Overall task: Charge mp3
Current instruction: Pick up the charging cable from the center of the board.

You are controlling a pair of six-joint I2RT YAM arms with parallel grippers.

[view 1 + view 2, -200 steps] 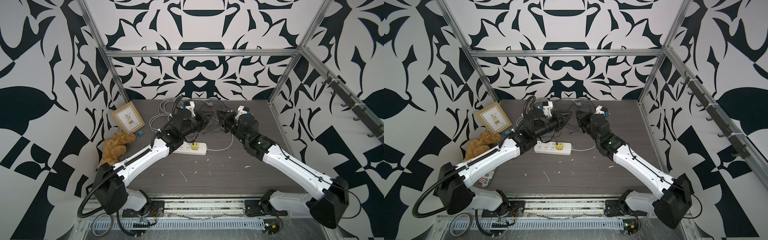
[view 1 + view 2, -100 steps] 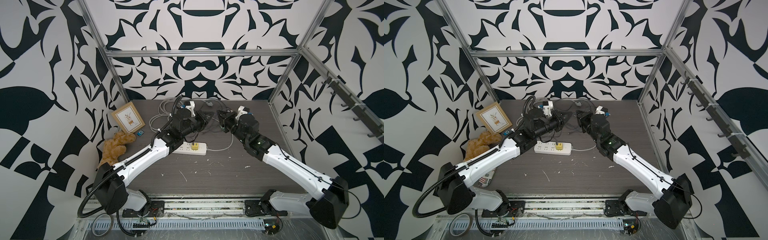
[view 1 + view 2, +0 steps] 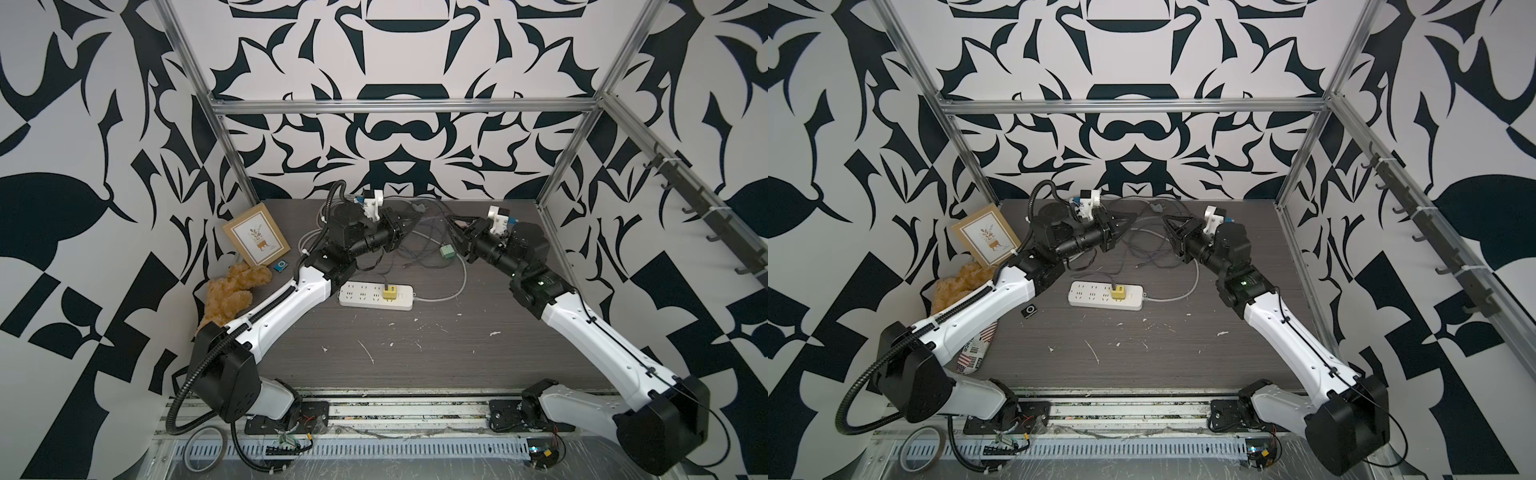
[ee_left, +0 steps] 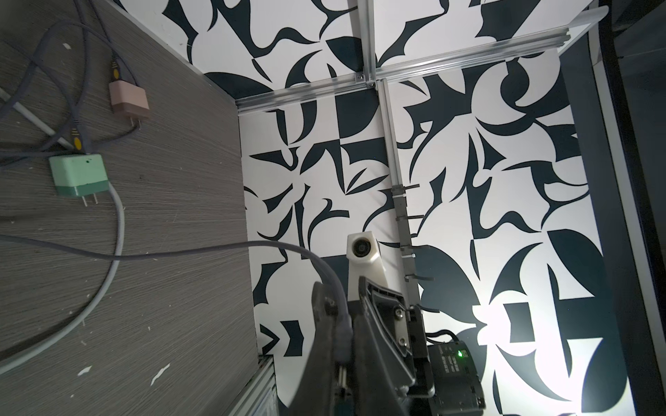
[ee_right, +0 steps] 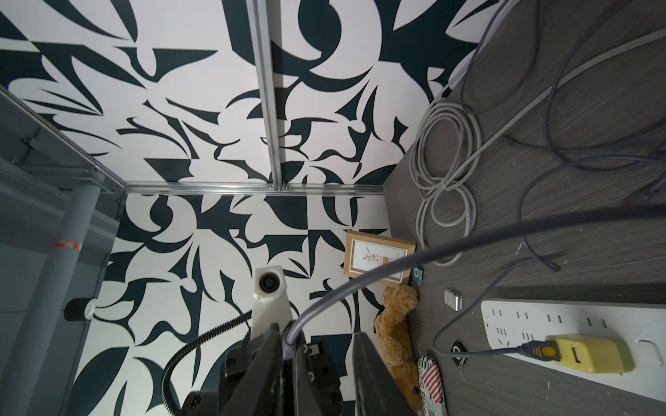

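Nearest, one power strip is holding the yellow charger. The one mp3 is sitting untouched beside the picture frame. Beyond, the green charger and pink charger are lying unplugged, making three. Farthest, the left gripper is clamping the grey cable while the right gripper, shut a second ago, is spreading open, apparently handing it over

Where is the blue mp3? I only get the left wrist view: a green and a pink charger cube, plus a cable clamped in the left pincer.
Observer: The mp3 lies flat by a corner of the picture frame, beside the teddy bear.
Operator: Any charger plugged in?
Observer: Yes, a yellow charger sits in the power strip, with a cord plugged into it.
Operator: Right pincer?
Observer: The right pincer stands open; a grey cable rests against one finger.
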